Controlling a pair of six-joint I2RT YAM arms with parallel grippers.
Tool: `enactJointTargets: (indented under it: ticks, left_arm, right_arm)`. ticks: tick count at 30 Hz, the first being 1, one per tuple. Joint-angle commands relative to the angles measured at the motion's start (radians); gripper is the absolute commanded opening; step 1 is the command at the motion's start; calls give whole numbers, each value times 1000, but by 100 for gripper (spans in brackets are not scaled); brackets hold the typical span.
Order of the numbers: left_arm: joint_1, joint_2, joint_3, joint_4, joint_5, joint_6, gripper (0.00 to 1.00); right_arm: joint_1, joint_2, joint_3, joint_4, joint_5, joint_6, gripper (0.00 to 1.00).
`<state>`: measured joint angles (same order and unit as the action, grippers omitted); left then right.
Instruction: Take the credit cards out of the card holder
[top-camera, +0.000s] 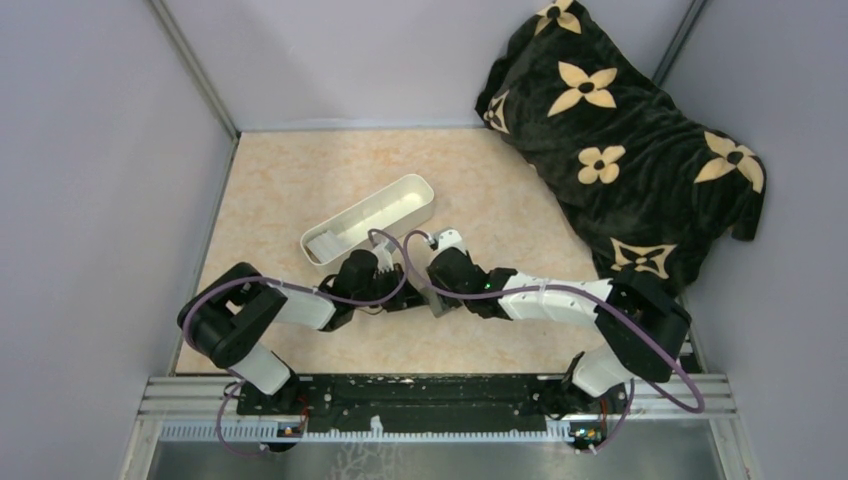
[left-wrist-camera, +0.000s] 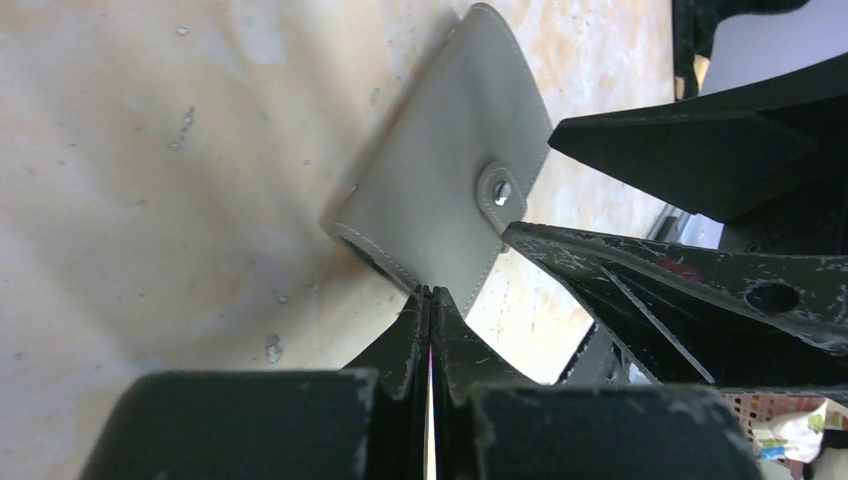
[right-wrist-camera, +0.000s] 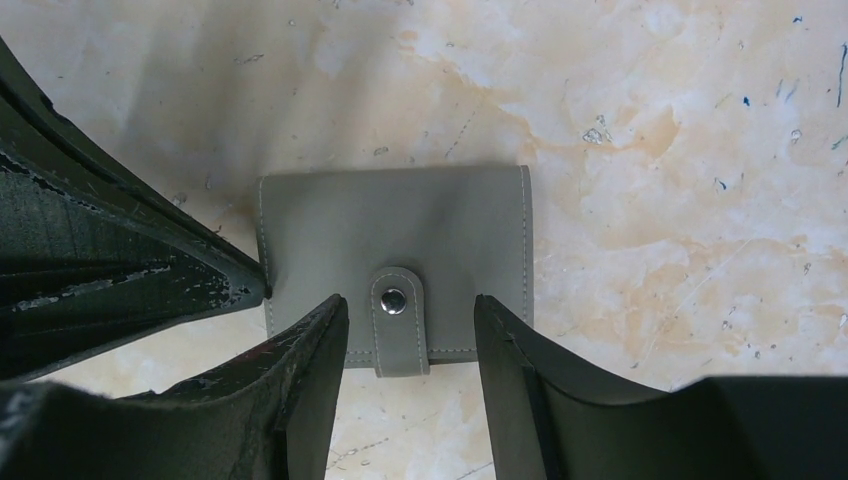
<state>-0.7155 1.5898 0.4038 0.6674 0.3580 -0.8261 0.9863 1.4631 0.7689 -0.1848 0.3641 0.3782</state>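
Note:
The card holder (right-wrist-camera: 400, 235) is a grey wallet lying flat and closed on the marbled table, its snap tab (right-wrist-camera: 398, 320) fastened. It also shows in the left wrist view (left-wrist-camera: 440, 190). No credit cards show; they are hidden or out of view. My right gripper (right-wrist-camera: 410, 302) is open, its fingers either side of the snap tab at the wallet's near edge. My left gripper (left-wrist-camera: 430, 292) is shut, its tips touching the wallet's side edge; it also shows in the right wrist view (right-wrist-camera: 130, 250). In the top view both grippers (top-camera: 400, 290) (top-camera: 432, 285) meet over the wallet and hide part of it.
A long white oblong tray (top-camera: 370, 218) lies just behind the grippers. A black blanket with tan flowers (top-camera: 620, 140) is heaped at the back right. Grey walls enclose the table on three sides.

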Motion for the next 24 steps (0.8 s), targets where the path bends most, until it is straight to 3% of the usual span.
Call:
enactJointTargets:
  ticks: [1,7,10,15,20,24]
  left_arm:
    - [-1,14,-5,-16,-52,12,0]
    - [-4,9,18,-60,-68,24,0]
    - [-4,1,18,-65,-67,24,0]
    - [-4,-17,18,-83,-70,25,0]
    - [-5,-42,19,-89,-65,23,0]
    - [-8,-78,33,-118,-69,22,0]
  right_arm:
    - [8,24,21,52,-1,8,50]
    - [8,79,17,70,-17,15,50]
    - [8,100,12,75,-26,26,45]
    - [8,105,-11,91,-41,53,26]
    - [8,105,-19,85,-33,66,0]
    - [9,103,-22,78,-31,70,0]
